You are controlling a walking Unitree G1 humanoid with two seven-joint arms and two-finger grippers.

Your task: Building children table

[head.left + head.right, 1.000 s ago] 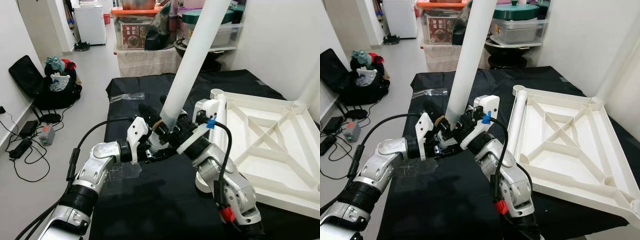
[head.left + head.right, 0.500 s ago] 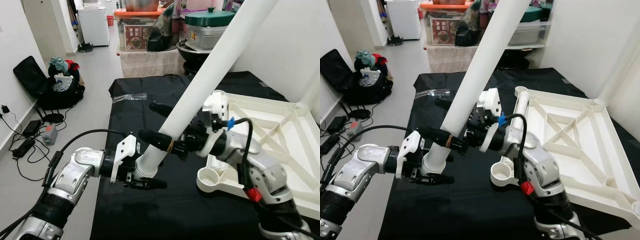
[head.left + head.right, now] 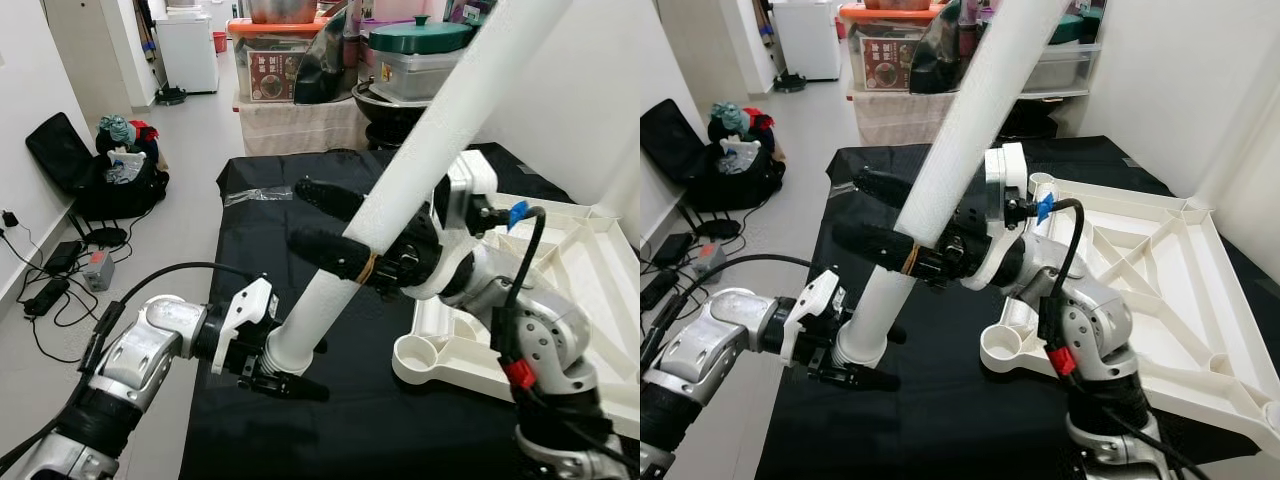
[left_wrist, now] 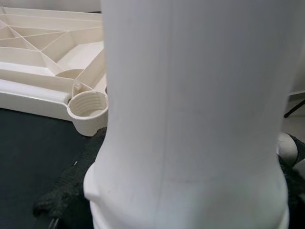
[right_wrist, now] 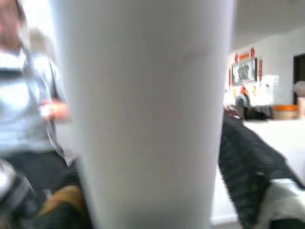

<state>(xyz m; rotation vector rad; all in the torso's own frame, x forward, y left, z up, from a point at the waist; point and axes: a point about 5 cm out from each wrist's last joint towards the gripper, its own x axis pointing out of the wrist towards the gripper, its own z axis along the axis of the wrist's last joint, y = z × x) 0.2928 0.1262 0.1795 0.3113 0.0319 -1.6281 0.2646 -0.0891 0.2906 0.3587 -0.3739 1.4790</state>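
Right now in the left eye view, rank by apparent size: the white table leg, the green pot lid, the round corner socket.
1. white table leg, though nearness to the camera enlarges it
2. green pot lid
3. round corner socket, close to the lid; unsure

The table leg has tilted rightward, its base lower.

Your left arm reaches forward and inward, elbow bent, forearm low over the table. Your left gripper clamps the lower end of the table leg, fingers either side. Your right arm crosses in from the right, wrist turned left. Your right gripper grips the leg mid-shaft, black fingers straddling it.
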